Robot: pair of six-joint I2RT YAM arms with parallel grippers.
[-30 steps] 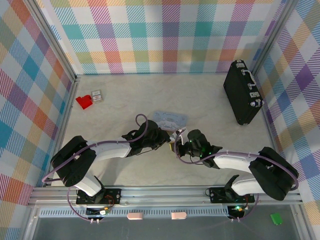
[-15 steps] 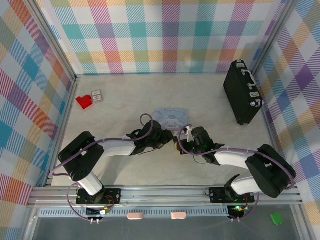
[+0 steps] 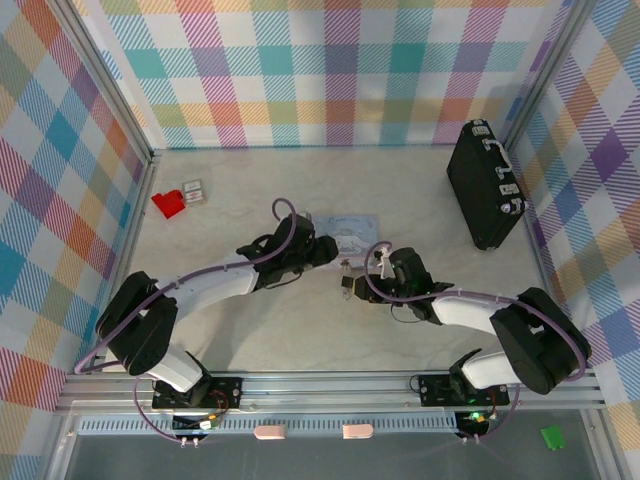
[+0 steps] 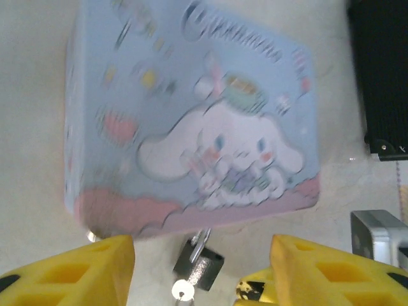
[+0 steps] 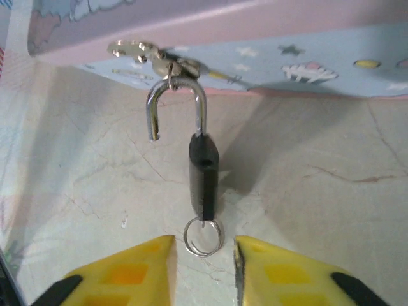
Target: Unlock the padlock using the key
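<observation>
The padlock (image 5: 203,175) lies hooked on the cartoon tin's (image 4: 191,115) hasp, shackle sprung free and key (image 4: 183,291) in its base, so it looks unlocked. Left gripper (image 4: 201,250) and right gripper (image 5: 204,247) stand spread and empty. A second ago they met at the lock; now they sit apart.

Counted on bench (image 3: 300,190): one padlock (image 5: 203,172), one key ring (image 5: 203,236), one pastel tin (image 4: 191,115), one black briefcase (image 3: 485,195), one red plastic piece (image 3: 168,203).

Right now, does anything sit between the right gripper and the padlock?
Only the key ring does. The padlock lies just ahead of the open right gripper, its open shackle hooked in the latch of the tin.
</observation>
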